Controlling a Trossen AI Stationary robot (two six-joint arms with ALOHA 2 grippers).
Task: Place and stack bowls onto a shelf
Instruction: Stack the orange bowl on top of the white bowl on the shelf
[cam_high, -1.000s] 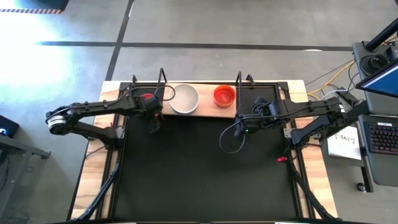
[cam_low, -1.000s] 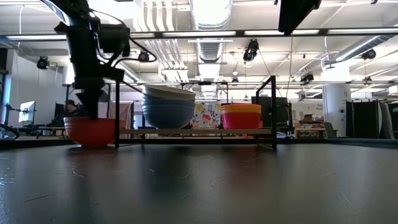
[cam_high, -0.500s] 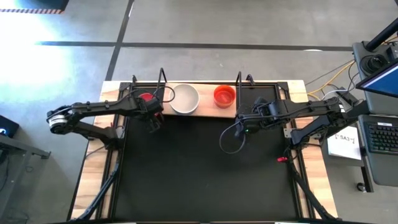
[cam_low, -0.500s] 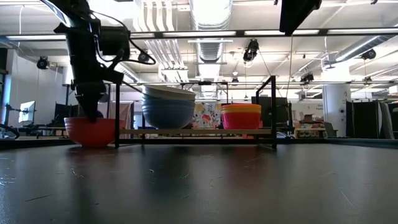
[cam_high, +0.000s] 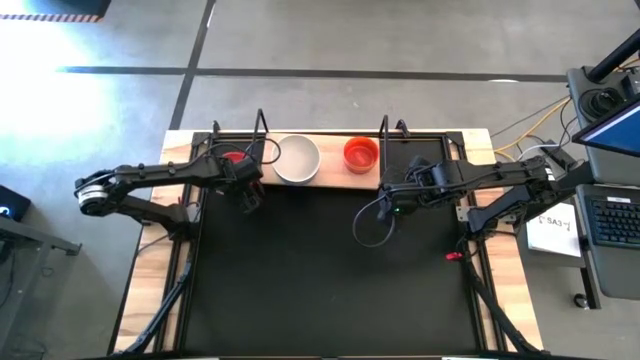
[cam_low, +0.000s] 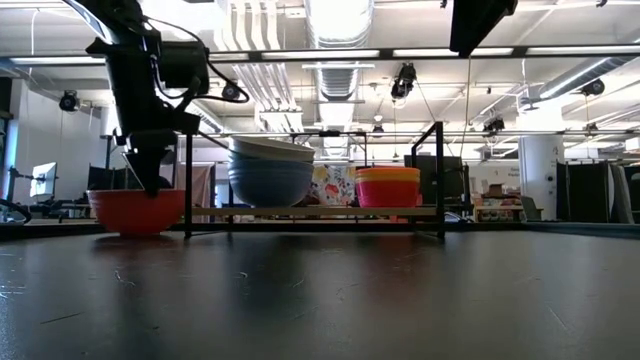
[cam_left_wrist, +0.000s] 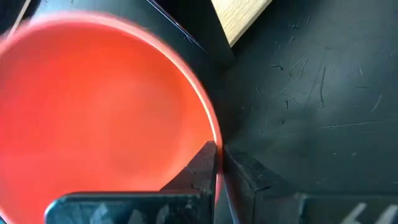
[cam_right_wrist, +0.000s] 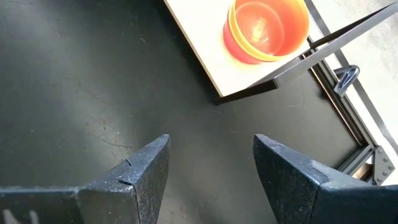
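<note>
Left gripper (cam_left_wrist: 217, 168) pinched the red bowl (cam_left_wrist: 99, 112) by its rim, beside the shelf (cam_low: 310, 212), likely for lifting. Right gripper (cam_right_wrist: 211, 168) waited, spread.

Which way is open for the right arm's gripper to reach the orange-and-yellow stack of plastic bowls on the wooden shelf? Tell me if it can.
Probably yes. The right gripper is open and empty above the black mat, just in front of the shelf. Nothing lies between it and the orange-and-yellow bowl stack; only the black wire upright stands beside it.
</note>
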